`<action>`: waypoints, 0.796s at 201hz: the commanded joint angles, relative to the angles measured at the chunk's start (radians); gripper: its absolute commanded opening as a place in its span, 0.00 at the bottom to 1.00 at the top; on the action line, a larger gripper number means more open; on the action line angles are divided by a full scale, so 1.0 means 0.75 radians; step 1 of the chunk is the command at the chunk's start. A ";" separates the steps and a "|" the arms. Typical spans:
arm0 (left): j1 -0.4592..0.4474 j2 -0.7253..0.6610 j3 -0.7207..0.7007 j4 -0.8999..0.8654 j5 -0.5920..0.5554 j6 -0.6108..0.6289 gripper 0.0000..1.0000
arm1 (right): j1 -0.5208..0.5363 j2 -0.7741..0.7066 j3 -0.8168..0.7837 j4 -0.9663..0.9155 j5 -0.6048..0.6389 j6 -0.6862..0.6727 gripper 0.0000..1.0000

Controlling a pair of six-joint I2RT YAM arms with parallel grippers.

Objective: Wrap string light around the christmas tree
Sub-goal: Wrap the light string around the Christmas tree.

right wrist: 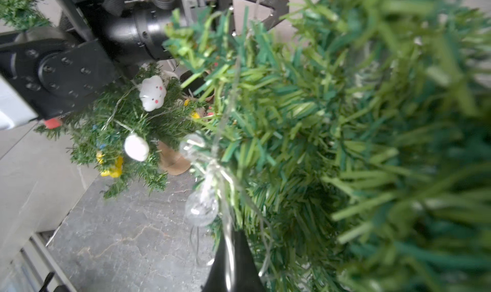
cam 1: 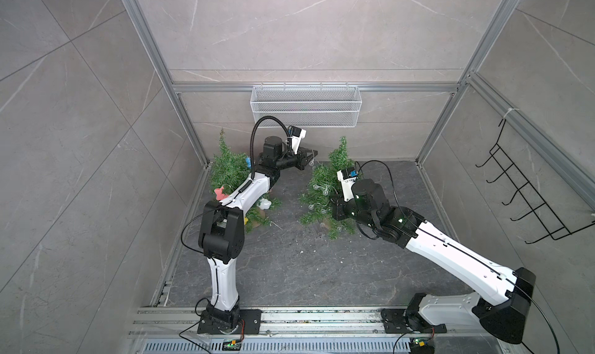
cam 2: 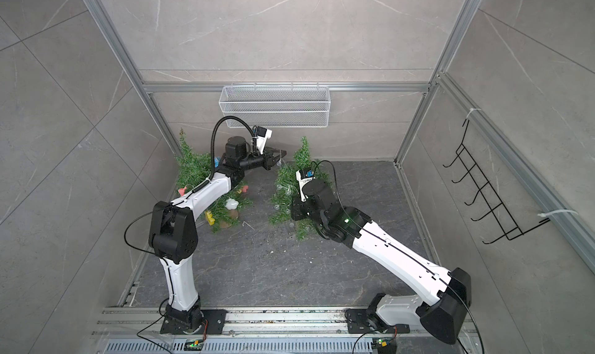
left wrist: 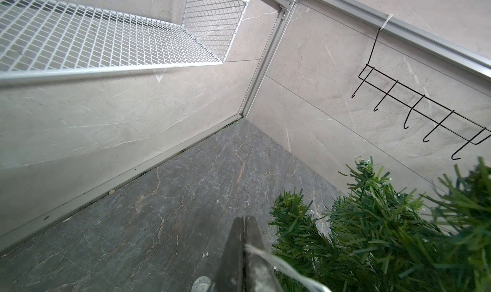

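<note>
The christmas tree point(cam 1: 335, 162) point(cam 2: 301, 156) stands at the back of the dark floor, right of centre. The string light point(cam 1: 317, 187) point(cam 2: 279, 187), a thin wire with clear bulbs, hangs over its left side. My left gripper point(cam 1: 313, 156) point(cam 2: 280, 153) hovers beside the treetop, shut on the wire point(left wrist: 265, 254), which comes out between its closed jaws point(left wrist: 244, 220). My right gripper point(cam 1: 333, 207) point(cam 2: 293, 209) is pushed into the lower branches, shut on the wire point(right wrist: 233, 250) just below a clear bulb point(right wrist: 200, 208); its tips are hidden by needles in both top views.
A second tree point(cam 1: 228, 172) point(right wrist: 127, 134) with cloud-shaped and coloured ornaments stands at the back left, under my left arm. A white mesh basket point(cam 1: 306, 106) point(left wrist: 106, 38) hangs on the back wall above the left gripper. A black hook rack point(cam 1: 528, 188) is on the right wall.
</note>
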 commanded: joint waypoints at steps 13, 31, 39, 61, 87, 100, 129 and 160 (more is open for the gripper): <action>0.014 -0.068 0.009 0.010 -0.031 0.048 0.00 | 0.003 -0.049 0.191 -0.110 -0.138 -0.165 0.00; 0.015 -0.065 0.009 0.004 -0.044 0.053 0.00 | 0.003 -0.065 0.240 -0.085 -0.250 -0.202 0.00; 0.015 -0.064 0.009 0.002 -0.047 0.058 0.00 | 0.003 -0.060 0.272 -0.085 -0.318 -0.212 0.00; 0.015 -0.058 0.013 -0.003 -0.051 0.062 0.00 | 0.003 -0.013 0.358 -0.126 -0.470 -0.227 0.00; 0.015 -0.056 0.012 -0.005 -0.056 0.060 0.00 | 0.001 0.053 0.415 -0.191 -0.661 -0.235 0.00; 0.015 -0.058 0.009 -0.009 -0.063 0.064 0.00 | -0.026 0.002 0.340 -0.066 -0.845 -0.165 0.00; 0.019 -0.060 0.009 -0.018 -0.077 0.075 0.00 | -0.134 -0.110 0.226 0.033 -1.043 -0.059 0.00; 0.021 -0.052 0.022 -0.023 -0.093 0.074 0.00 | -0.172 -0.167 0.157 -0.123 -1.175 -0.082 0.00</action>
